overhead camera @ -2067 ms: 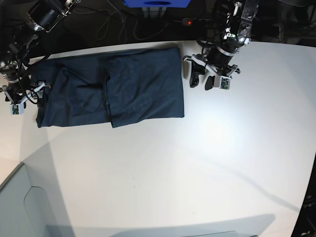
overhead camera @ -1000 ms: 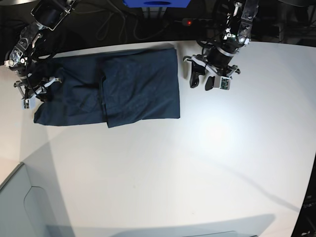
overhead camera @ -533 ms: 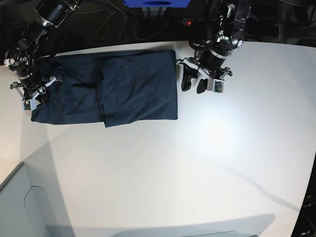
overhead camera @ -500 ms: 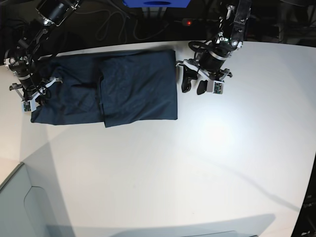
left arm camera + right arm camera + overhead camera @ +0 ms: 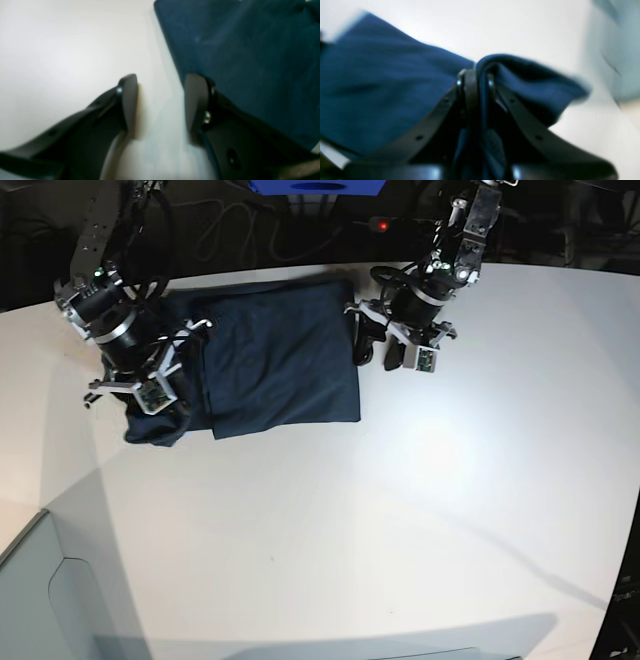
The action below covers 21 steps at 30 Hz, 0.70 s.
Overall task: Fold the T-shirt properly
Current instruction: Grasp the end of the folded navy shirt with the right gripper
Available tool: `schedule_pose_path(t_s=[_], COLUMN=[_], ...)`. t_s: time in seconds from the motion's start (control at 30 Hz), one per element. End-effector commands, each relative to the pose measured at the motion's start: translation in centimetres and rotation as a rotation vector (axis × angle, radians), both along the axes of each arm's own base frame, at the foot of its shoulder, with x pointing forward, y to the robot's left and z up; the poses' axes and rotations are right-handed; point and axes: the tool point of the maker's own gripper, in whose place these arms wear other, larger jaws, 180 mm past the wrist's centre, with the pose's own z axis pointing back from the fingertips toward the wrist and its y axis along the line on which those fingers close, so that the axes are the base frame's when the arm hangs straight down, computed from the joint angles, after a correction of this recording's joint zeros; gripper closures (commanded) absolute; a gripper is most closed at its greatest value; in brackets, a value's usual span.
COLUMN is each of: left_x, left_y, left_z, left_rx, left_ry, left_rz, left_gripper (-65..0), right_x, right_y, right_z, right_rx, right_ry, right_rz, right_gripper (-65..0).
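The T-shirt [image 5: 270,360] is lying on the white table [image 5: 420,510], toward its far edge and left of centre in the base view. Its main body is lying flat as a roughly rectangular dark navy panel, with one layer folded over another along a vertical edge near the panel's left side. The left end of the garment is bunching into a raised, rumpled mass beside the right gripper [image 5: 150,385].

In the right wrist view, the right gripper [image 5: 477,82] is holding the T-shirt [image 5: 395,82]: its jaws are drawn together with a fold of blue fabric pinched between them. The cloth is arching up and over the fingertips and is hanging in a loose loop to one side. The picture is blurred, so finer detail of the fabric cannot be told.

In the base view, the left gripper [image 5: 385,350] is sitting at the right-hand edge of the T-shirt, just beside the cloth. In the left wrist view, the left gripper [image 5: 160,100] is presenting its jaws apart with bare table [image 5: 62,50] showing in the gap between them. One finger is standing over the white surface, and the other finger is standing at the border of the T-shirt [image 5: 245,55], overlapping the edge of the navy fabric. Nothing is being held between these jaws. Whether the fingers are touching the table cannot be told.
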Motion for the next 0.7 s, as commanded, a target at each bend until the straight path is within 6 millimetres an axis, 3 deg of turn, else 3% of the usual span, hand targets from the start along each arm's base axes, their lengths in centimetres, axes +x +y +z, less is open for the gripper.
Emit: schedule_pose_path(t_s=[0.0, 0.1, 0.3, 0.5, 0.67], left_x=[0.4, 0.4, 0.4, 0.4, 0.4], left_y=[-0.1, -0.1, -0.1, -0.1, 0.0], left_z=[0.7, 0.7, 0.7, 0.7, 0.7], left_rx=[-0.009, -0.009, -0.009, -0.009, -0.008], left_ry=[-0.026, -0.026, -0.026, -0.026, -0.026], left_rz=[0.000, 0.000, 0.000, 0.000, 0.002], left_gripper=[-29.7, -29.7, -29.7, -29.7, -29.7], right_x=[0.1, -0.3, -0.8, -0.1, -0.1], right_y=[1.7, 5.4, 10.9, 13.3, 14.8], right_z=[1.1, 1.1, -0.4, -3.1, -3.3], right_rx=[0.025, 0.059, 0.115, 0.131, 0.164], right_ry=[-0.040, -0.036, 0.014, 0.092, 0.107], right_rz=[0.056, 0.163, 0.320, 0.390, 0.406], right_gripper=[-0.1, -0.1, -0.1, -0.1, -0.1])
